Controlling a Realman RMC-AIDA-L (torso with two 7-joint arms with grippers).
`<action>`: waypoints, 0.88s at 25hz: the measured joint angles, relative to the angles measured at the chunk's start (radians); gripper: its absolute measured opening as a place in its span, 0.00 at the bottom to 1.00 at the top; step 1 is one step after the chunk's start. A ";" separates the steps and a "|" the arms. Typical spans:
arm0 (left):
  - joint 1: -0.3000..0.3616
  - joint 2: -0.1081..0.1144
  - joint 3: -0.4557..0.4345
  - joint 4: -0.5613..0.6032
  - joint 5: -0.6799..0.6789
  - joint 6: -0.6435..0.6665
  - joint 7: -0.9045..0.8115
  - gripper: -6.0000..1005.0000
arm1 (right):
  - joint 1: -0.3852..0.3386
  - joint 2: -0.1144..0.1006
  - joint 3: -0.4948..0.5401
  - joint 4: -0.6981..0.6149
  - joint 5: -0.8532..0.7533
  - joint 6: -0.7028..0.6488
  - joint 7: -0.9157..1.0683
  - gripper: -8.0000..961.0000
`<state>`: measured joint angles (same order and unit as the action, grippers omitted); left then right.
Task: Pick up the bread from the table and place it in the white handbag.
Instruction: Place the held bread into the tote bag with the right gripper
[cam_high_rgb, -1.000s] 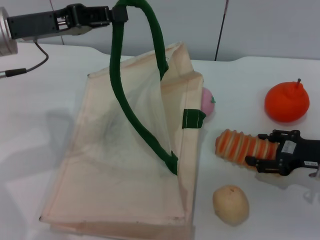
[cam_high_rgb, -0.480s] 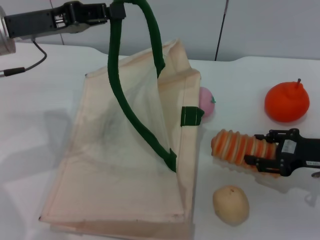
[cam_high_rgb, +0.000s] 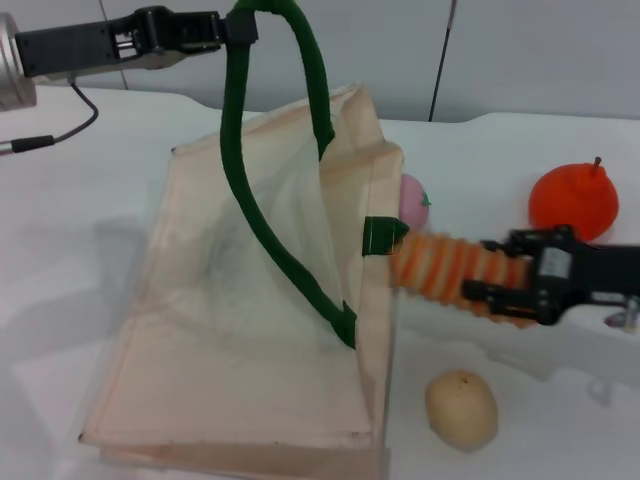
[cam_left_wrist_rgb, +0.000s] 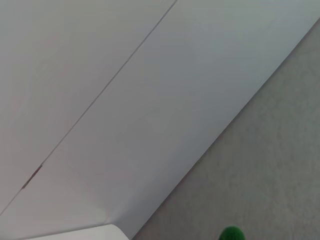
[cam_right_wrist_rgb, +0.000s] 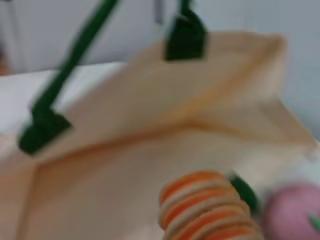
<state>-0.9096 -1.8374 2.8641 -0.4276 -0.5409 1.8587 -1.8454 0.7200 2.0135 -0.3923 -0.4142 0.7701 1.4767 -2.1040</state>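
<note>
Bread (cam_high_rgb: 440, 267) now at handbag (cam_high_rgb: 200, 330) edge

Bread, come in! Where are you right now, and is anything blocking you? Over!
Right gripper shut on the bread, its tip at the white handbag mouth. Left gripper holding green handle up. Pink fruit beside the path.

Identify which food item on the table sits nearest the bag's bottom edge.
The smooth tan lump, alone at the near side beside the white handbag; the pink fruit and orange fruit lie farther back.
</note>
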 joint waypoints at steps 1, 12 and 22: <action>-0.002 0.000 0.000 0.000 0.001 -0.001 0.000 0.13 | 0.016 0.002 -0.008 0.002 -0.003 0.001 0.000 0.58; -0.039 -0.009 0.000 0.007 0.017 -0.003 0.000 0.13 | 0.177 0.011 -0.069 0.097 0.000 -0.060 0.000 0.53; -0.051 -0.012 0.000 0.009 0.018 -0.003 0.000 0.14 | 0.283 0.019 -0.084 0.222 0.008 -0.219 -0.045 0.44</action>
<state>-0.9609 -1.8498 2.8640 -0.4187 -0.5230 1.8561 -1.8454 1.0031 2.0327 -0.4768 -0.1920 0.7779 1.2582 -2.1487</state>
